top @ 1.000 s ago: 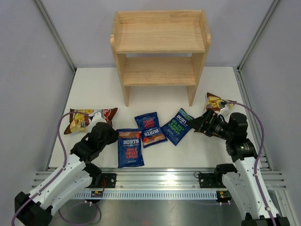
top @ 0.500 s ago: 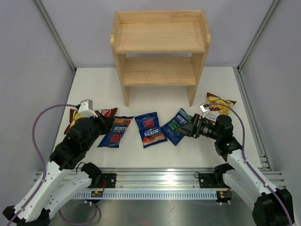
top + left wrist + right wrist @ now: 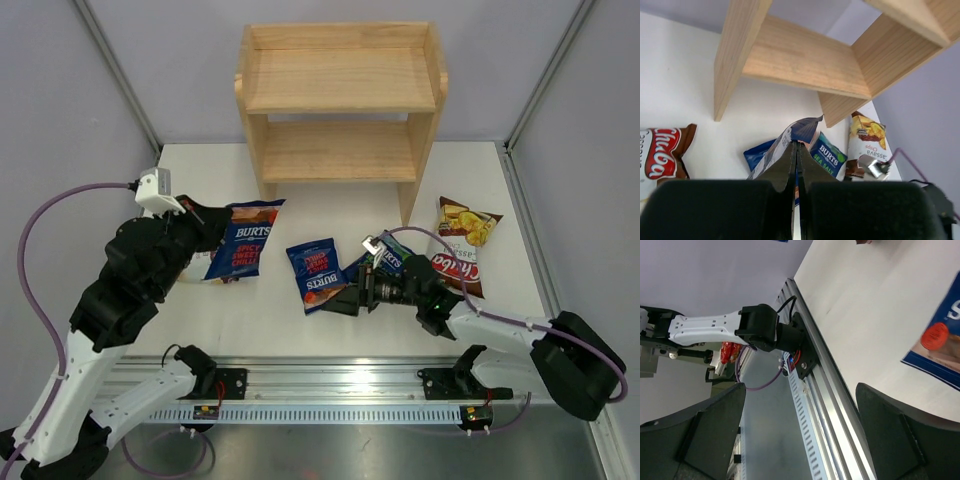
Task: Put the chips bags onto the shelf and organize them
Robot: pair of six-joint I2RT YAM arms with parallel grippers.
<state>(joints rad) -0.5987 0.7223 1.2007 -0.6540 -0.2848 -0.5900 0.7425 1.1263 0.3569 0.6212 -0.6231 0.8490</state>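
Observation:
My left gripper (image 3: 207, 238) is shut on the edge of a dark blue BURTS bag with red lettering (image 3: 243, 240) and holds it off the table, left of the shelf's left leg. In the left wrist view the jaws (image 3: 796, 146) pinch that bag (image 3: 801, 129). A second red-lettered BURTS bag (image 3: 318, 275) lies mid-table. My right gripper (image 3: 340, 302) is open and empty, held well above its near corner. The green-lettered BURTS bag (image 3: 387, 255) is partly hidden behind the right wrist. One Chuba bag (image 3: 462, 250) lies right; the other (image 3: 660, 150) lies left, hidden under my left arm from above. The wooden shelf (image 3: 340, 100) holds nothing.
The aluminium rail (image 3: 330, 385) with both arm bases runs along the near edge; the right wrist view looks along it (image 3: 840, 405) past a corner of a blue bag (image 3: 940, 345). Grey walls enclose the white table (image 3: 300, 190) left, right and behind.
My left gripper has lifted the red-lettered BURTS bag from the table and carried it up and back-left. My right arm has swung left and come down a little, still well above the table by the middle bags.

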